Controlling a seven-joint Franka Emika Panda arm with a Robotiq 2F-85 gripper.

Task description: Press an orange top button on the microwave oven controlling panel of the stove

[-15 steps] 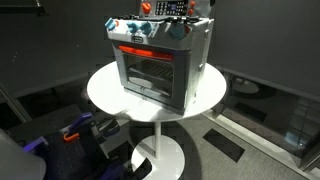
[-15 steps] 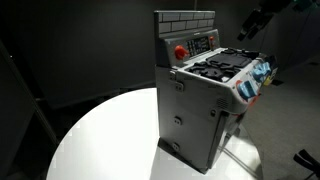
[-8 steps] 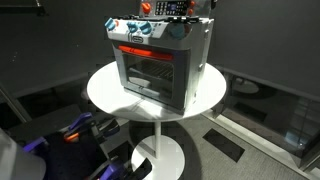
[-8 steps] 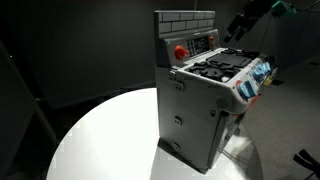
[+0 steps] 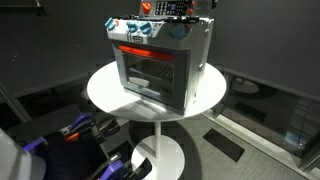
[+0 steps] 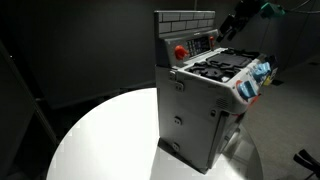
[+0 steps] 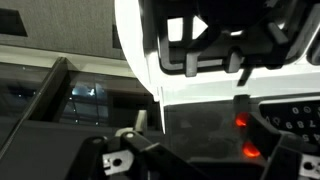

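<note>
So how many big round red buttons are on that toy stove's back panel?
1: the red button sits on the stove's back panel, beside the keypad. Smaller buttons there are too small to count.

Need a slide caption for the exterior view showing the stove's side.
Gripper hangs close to the back control panel of a toy stove on a round white table.

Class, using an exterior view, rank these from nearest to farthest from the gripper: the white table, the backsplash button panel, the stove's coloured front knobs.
1. Button panel, on the backsplash, just beside the gripper.
2. Coloured front knobs, along the stove front edge, lower down.
3. White table, beneath the stove, lowest of all.
</note>
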